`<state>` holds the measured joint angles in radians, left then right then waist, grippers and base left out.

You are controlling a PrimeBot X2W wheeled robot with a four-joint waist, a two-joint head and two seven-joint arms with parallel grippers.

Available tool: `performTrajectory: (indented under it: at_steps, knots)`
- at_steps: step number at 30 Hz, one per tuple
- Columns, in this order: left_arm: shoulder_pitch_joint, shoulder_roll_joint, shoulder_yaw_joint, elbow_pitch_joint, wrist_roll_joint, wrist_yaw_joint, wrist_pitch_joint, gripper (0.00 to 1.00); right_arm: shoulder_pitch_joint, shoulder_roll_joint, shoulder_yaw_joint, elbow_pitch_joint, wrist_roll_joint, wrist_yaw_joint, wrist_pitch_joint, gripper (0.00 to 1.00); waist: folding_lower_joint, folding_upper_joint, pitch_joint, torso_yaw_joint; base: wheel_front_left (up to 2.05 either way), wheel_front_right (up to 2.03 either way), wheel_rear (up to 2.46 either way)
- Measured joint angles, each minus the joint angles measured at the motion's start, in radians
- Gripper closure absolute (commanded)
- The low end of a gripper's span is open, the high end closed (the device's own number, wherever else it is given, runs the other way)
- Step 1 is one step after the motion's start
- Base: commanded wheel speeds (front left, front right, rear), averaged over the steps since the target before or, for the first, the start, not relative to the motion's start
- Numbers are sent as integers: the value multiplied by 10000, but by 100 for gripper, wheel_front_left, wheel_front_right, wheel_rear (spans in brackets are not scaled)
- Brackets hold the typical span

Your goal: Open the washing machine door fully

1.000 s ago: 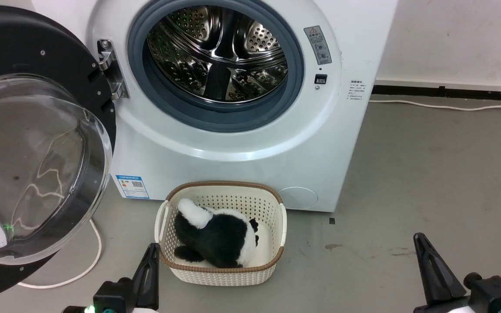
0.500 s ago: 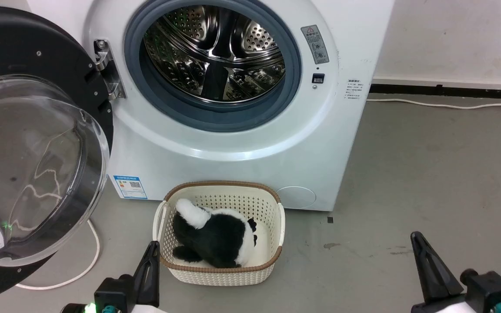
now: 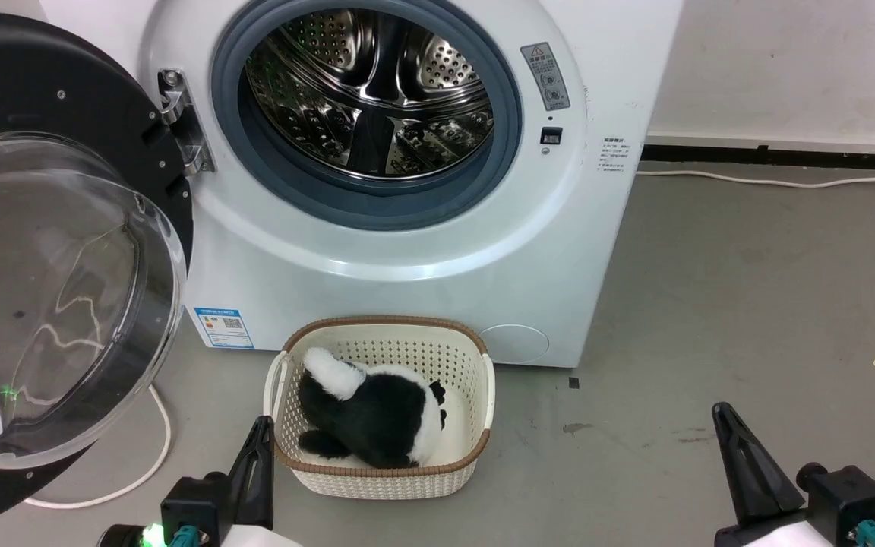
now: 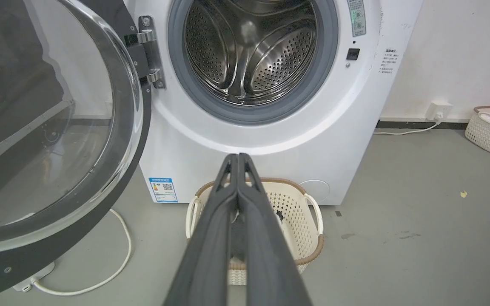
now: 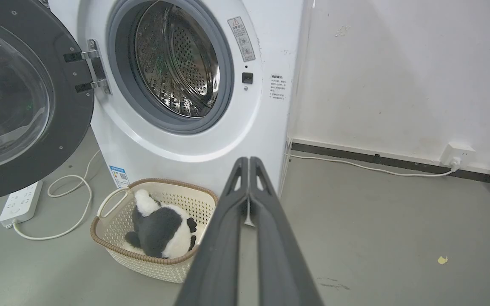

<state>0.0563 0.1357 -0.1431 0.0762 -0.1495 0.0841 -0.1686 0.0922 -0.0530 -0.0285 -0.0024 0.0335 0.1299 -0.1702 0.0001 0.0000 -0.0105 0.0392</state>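
Head view: the white washing machine stands with its perforated steel drum and grey rubber gasket exposed. Its washing machine door, glossy black around a bulging clear glass bowl, hangs swung wide at left. A cream latticed basket holds a plush panda. Both the left gripper and right gripper are pinched closed, fingers touching.

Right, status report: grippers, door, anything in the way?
Left gripper shut, empty. Right gripper shut, empty. Door wide open. Basket sits apart from door.
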Motion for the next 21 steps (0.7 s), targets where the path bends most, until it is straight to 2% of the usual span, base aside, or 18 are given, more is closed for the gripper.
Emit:
performTrajectory:
  at_steps: [21]
  knots:
    - [-143,-249,343,-163,345,-184,414,100,-187,0,61,2,-75,0,424,100,0,0,26,-99,0,0,0]
